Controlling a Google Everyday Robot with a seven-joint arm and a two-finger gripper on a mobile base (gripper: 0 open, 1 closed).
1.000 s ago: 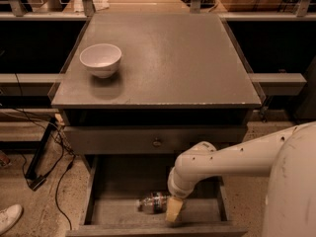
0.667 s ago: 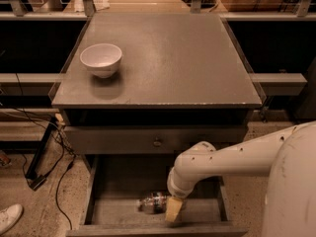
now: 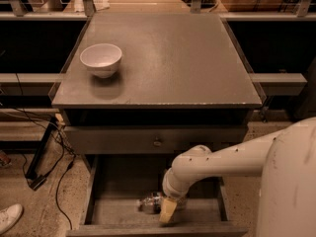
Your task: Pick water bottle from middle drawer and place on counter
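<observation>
Counter [image 3: 168,58]: one, bearing one white bowl [image 3: 101,59] and two clear raised strips [image 3: 65,60] along its side edges. Drawers: two in view, being one closed drawer front [image 3: 118,141] with one round knob [image 3: 157,142] and one open middle drawer [image 3: 118,214] holding one water bottle [image 3: 149,202]. Robot arm [image 3: 222,159]: one, with one gripper [image 3: 168,212] down in the middle drawer over the bottle; floor items are one white shoe [image 3: 9,217] and black cables [image 3: 60,174], number cannot be told.
</observation>
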